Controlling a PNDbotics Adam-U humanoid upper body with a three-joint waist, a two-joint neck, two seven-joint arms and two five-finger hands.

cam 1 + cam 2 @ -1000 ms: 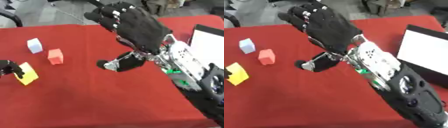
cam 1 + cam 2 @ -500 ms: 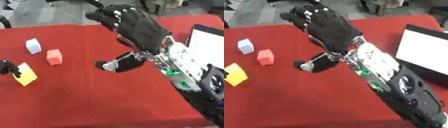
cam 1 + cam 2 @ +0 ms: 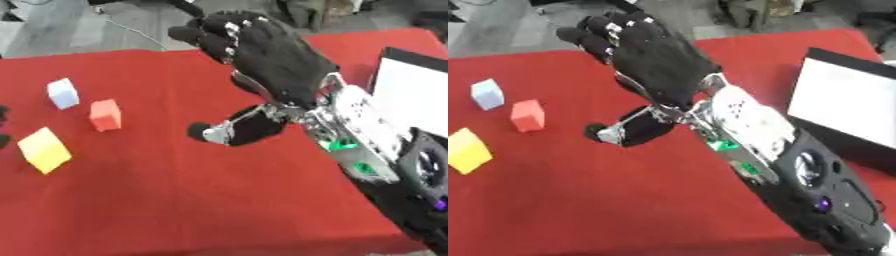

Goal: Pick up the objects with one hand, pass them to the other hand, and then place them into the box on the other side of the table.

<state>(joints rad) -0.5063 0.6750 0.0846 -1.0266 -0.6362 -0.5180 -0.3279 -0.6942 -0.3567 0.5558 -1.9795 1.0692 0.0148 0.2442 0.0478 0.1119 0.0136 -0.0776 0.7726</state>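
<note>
The table (image 3: 175, 200) is being covered by matt red cloth. The right hand (image 3: 271, 60) is being shown in matt black, with silver metal at the thumb.

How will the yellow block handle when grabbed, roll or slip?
The yellow block shows flat faces and sharp edges, so it probably won't roll. It keeps a crisp cube shape, so it is likely stiff. Its smooth faces might slip between fingers.
</note>
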